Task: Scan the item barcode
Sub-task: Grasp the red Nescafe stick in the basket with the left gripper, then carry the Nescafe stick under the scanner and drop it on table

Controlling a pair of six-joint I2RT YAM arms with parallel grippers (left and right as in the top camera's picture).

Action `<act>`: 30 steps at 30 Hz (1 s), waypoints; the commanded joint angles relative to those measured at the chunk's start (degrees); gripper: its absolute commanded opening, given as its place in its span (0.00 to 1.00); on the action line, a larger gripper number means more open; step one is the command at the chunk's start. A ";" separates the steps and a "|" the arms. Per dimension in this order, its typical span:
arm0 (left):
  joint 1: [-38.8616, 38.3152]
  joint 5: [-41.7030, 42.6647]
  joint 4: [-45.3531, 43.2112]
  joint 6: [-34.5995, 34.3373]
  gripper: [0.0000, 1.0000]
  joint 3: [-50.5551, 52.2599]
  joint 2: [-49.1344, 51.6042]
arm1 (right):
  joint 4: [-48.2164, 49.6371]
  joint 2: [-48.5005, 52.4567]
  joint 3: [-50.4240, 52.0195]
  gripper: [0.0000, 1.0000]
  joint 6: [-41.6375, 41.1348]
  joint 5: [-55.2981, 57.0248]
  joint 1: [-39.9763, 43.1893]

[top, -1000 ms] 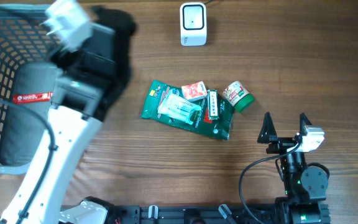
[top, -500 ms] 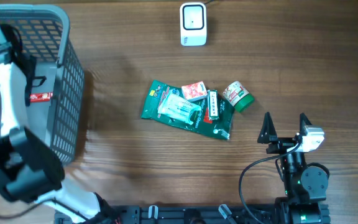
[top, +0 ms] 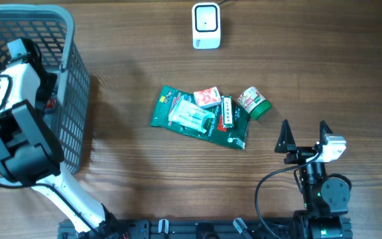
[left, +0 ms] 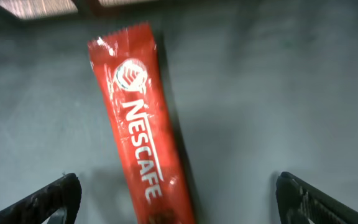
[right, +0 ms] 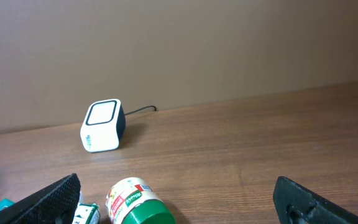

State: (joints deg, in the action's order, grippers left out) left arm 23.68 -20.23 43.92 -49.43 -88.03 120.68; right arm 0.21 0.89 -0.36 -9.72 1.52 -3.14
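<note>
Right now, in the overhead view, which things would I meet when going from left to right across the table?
Grey basket → white scanner → green-capped jar → right gripper. The green pouch pile is left out: it overlaps the scanner's position.

Glossy foil sachet (left: 143,130), matt wood table (top: 323,66)
</note>
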 commanded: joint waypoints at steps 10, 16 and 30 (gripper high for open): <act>0.22 -1.57 9.38 1.18 0.04 3.91 3.15 | 0.22 -0.28 0.07 1.00 0.72 -0.50 -0.17; 0.17 -1.84 9.46 1.05 0.04 3.19 -14.10 | 0.22 -0.28 0.07 1.00 0.74 -0.50 -0.17; -34.14 13.70 3.56 1.51 0.04 5.22 -50.36 | 0.24 -0.28 0.07 1.00 0.72 -0.50 -0.17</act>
State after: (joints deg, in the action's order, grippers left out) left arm 0.08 -8.58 48.95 -48.49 -84.68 67.66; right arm 0.21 0.89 -0.36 -9.72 1.52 -3.14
